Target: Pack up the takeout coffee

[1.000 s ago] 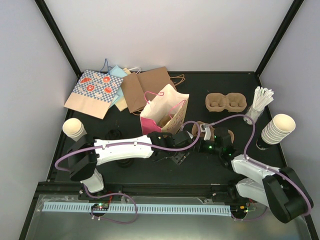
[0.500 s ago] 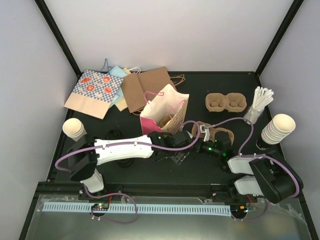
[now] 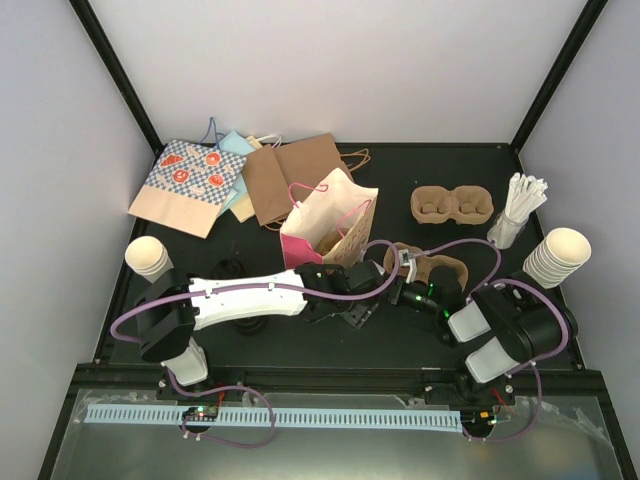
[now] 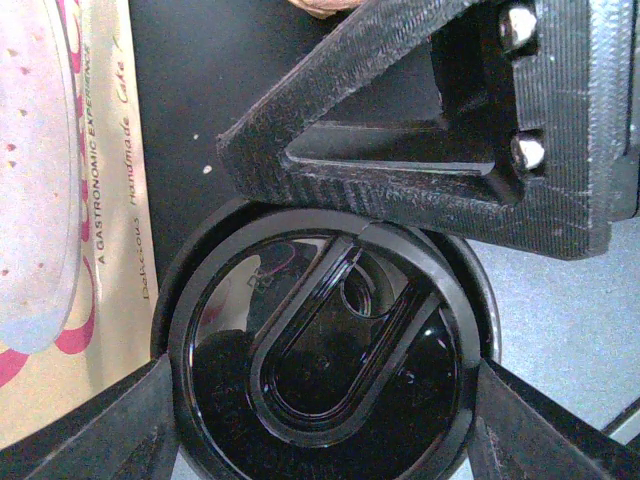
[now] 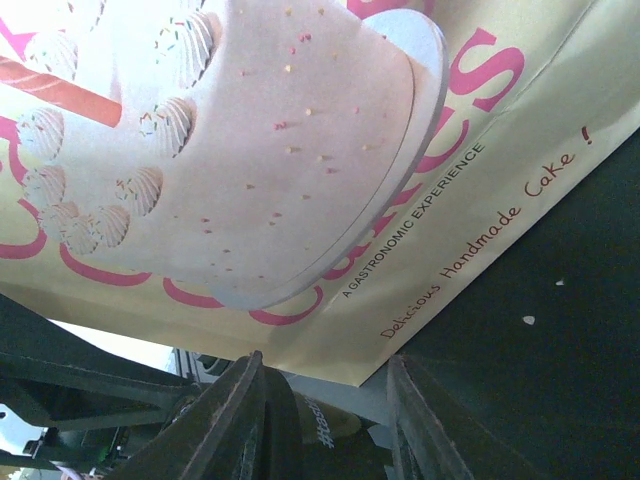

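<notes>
In the left wrist view a takeout coffee (image 4: 325, 370) is seen from above, its round black lid filling the space between my left gripper's (image 4: 320, 400) two fingers (image 4: 95, 425), which press on the lid's sides. A black finger of my right gripper (image 4: 400, 150) lies close against the lid's far edge. In the right wrist view my right gripper (image 5: 325, 385) stands open, and the cup's dark wall (image 5: 335, 425) shows low between its fingers. Both grippers meet in front of the cake-printed paper bag (image 3: 325, 225), with the left gripper (image 3: 355, 308) and right gripper (image 3: 402, 285) a little apart.
A brown cup carrier (image 3: 452, 205) sits at the back right and another (image 3: 447, 268) lies under the right arm. Stacks of lidless cups stand at the right (image 3: 555, 255) and left (image 3: 148, 255) edges. Stirrers (image 3: 520, 200) stand at the far right. Flat paper bags (image 3: 230, 180) lie at the back left.
The right arm's elbow has swung in from the right toward the middle, and its jaws have narrowed a little. The left arm and the cup have stayed put.
</notes>
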`<state>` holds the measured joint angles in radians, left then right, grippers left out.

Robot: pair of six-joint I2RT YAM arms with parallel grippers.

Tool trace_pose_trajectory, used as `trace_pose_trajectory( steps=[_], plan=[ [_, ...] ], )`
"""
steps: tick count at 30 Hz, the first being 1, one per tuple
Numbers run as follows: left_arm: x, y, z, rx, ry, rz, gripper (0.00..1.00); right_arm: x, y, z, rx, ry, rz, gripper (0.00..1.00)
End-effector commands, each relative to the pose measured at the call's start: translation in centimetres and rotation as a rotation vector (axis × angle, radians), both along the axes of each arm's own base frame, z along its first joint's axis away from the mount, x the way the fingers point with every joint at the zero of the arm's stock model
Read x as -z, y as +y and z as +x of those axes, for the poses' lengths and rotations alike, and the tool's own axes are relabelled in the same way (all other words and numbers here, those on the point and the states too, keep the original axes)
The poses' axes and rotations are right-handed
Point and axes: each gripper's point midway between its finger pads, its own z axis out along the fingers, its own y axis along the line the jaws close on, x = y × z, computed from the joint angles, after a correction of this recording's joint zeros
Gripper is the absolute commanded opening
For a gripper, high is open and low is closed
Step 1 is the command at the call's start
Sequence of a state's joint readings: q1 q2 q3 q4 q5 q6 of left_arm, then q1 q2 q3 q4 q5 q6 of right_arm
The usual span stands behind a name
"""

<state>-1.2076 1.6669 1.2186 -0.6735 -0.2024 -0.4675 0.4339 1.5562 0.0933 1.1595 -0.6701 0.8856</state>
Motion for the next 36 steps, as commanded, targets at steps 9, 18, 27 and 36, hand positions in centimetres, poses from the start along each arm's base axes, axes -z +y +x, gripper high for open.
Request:
trace_pose_trajectory(
  steps=[9,18,27,36],
  plan=[
    [6.7,2.6,-5.0,0.104,0.236,0.185,0.66,9.3,-3.0,-6.3,-0.023,0.389,-0.292,0.35],
    [5.5,2.3,-4.6,0.099,0.220,0.183,0.66,4.2,-2.2,-3.7,-0.037,0.256,-0.319,0.35],
    [4.1,1.6,-4.2,0.108,0.204,0.171,0.66,0.1,-2.6,-2.1,0.010,0.143,-0.345,0.41],
    [3.0,1.4,-4.0,0.134,0.189,0.184,0.73,-2.6,-3.5,-1.4,0.051,0.091,-0.358,0.45]
  ],
)
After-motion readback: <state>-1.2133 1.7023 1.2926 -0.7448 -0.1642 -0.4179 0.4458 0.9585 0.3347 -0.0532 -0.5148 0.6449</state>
